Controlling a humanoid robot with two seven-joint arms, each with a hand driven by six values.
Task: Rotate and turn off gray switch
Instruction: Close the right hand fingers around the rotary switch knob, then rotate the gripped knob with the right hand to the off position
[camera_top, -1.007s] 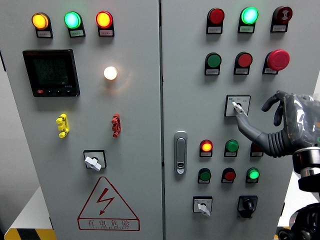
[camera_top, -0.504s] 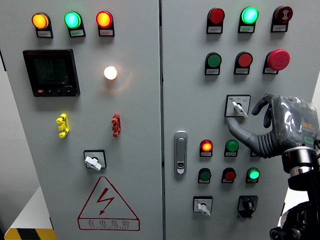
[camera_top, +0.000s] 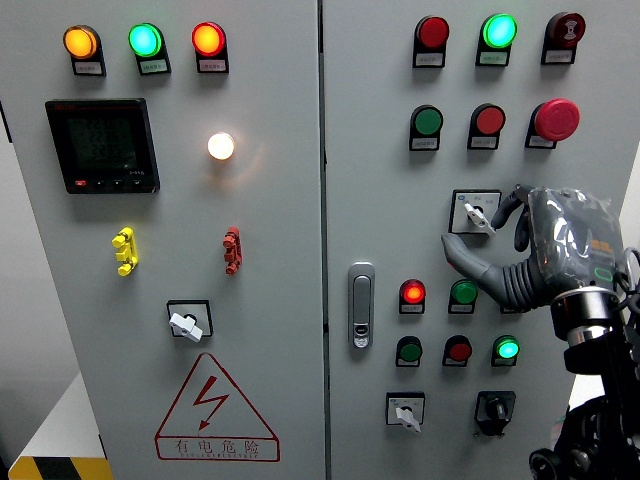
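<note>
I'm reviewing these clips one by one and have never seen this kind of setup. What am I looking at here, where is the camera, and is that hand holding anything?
The camera sits on a humanoid robot's head and looks straight at an upright electrical cabinet with two grey doors. There is no table; everything is mounted on the doors: coloured lamps and push buttons, a small black meter, a red mushroom stop button, a door handle and several rotary switches. The grey and black shape at the right is the robot's right hand, its arm coming up from the lower right. Its fingers are curled around the gray switch on the right door, thumb reaching below it. Whether they grip the knob firmly is hard to tell. The left arm is not visible.
</note>
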